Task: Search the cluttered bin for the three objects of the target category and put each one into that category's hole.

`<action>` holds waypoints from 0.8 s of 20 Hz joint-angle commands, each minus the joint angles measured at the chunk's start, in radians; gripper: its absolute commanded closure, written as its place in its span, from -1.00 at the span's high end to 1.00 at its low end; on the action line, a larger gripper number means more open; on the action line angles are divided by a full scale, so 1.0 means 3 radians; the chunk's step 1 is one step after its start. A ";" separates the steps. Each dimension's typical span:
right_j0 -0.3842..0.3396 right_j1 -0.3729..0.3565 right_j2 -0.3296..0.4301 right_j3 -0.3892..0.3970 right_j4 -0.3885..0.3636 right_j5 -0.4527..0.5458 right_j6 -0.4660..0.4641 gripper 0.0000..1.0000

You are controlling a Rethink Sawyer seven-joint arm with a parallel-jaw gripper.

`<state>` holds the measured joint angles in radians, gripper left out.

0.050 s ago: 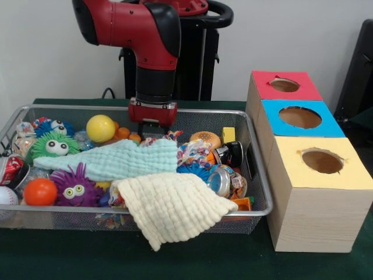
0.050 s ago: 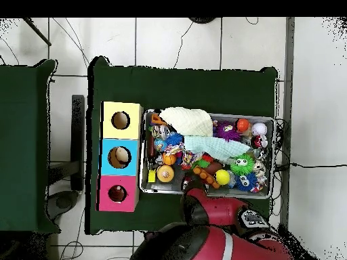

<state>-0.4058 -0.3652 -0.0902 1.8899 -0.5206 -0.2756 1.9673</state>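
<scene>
A wire mesh bin point(image 1: 70, 209) holds a heap of toys. My gripper point(image 1: 150, 128) hangs low over the bin's back edge, just behind a pale green cloth point(image 1: 116, 160) and right of a yellow ball point(image 1: 100, 128). Small orange pieces point(image 1: 123, 133) lie beside it. A cream cloth point(image 1: 172, 207) drapes over the front rim. To the right stand three wooden boxes with holes on top: red point(image 1: 285, 86), blue point(image 1: 300, 118) and yellow point(image 1: 322, 161). From overhead, the arm point(image 2: 203, 210) covers the gripper at the bin's lower edge point(image 2: 203, 193).
Also in the bin are green point(image 1: 53, 146), blue point(image 1: 55, 126) and purple point(image 1: 74, 188) fuzzy toys, an orange ball point(image 1: 40, 191), a baseball point(image 1: 6, 197), a bun-shaped toy point(image 1: 205, 139), a yellow cube point(image 1: 228, 134) and shiny cans point(image 1: 220, 179). Something tan shows inside the blue box hole point(image 2: 119, 157).
</scene>
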 commanded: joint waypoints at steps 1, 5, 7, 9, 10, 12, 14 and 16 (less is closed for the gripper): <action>-0.0613 0.0182 0.0399 -0.0845 -0.0295 0.0562 -0.0121 1.00; -0.0587 0.0266 0.0315 -0.0951 -0.0288 0.0502 -0.0030 1.00; -0.0540 0.0279 0.0249 -0.1001 -0.0294 0.0420 0.0003 1.00; -0.0551 0.0217 0.0270 -0.0980 -0.0299 0.0411 0.0044 1.00; -0.0549 0.0162 0.0263 -0.0946 -0.0343 0.0286 0.0063 1.00; -0.0612 0.0040 0.0352 -0.0880 -0.0376 0.0370 0.0062 1.00; -0.0695 0.0020 0.0441 -0.0840 -0.0401 0.0351 0.0101 1.00; -0.0698 0.0034 0.0439 -0.0850 -0.0436 0.0314 0.0099 1.00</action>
<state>-0.5265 -0.3812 0.0048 1.8942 -0.6452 -0.2562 1.9671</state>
